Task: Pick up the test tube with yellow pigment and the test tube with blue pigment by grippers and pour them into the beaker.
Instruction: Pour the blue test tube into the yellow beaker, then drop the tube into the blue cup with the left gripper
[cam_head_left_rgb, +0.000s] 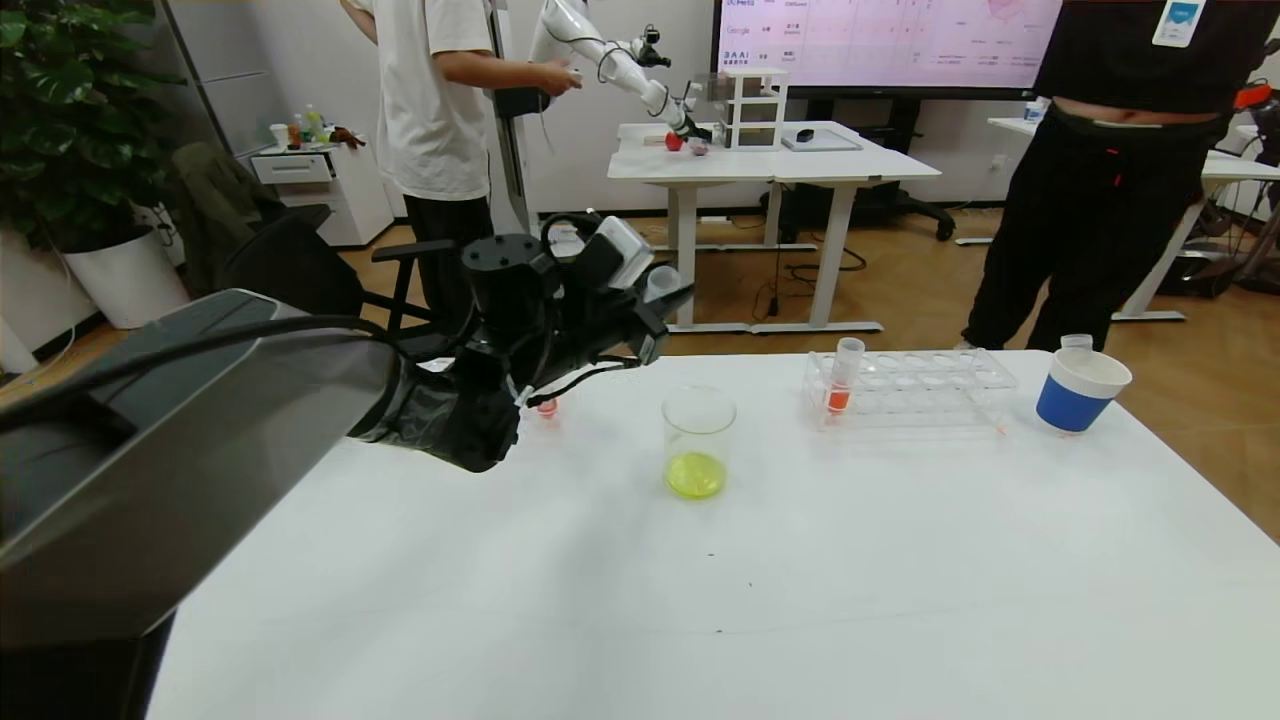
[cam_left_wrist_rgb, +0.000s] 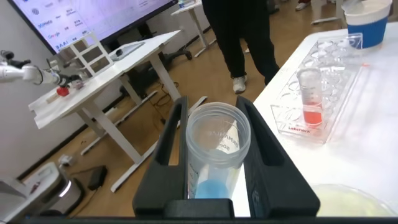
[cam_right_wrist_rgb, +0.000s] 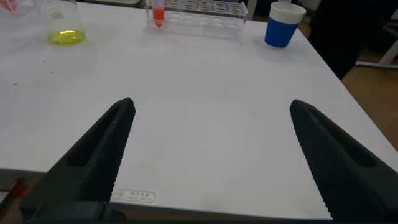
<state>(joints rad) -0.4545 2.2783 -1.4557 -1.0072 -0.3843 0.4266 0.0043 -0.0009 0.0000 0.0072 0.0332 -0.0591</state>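
My left gripper is raised above the table's far left part, up and left of the beaker. It is shut on the test tube with blue pigment, whose open mouth points away from the palm; blue liquid sits at its bottom. The beaker holds a little yellow-green liquid and also shows in the left wrist view and the right wrist view. No yellow-tinted tube shows. My right gripper is open and empty over the table's near edge.
A clear rack at the back right holds a tube with orange-red liquid. A blue-and-white paper cup with a clear tube in it stands right of the rack. Another orange-red tube stands behind my left arm. People stand behind the table.
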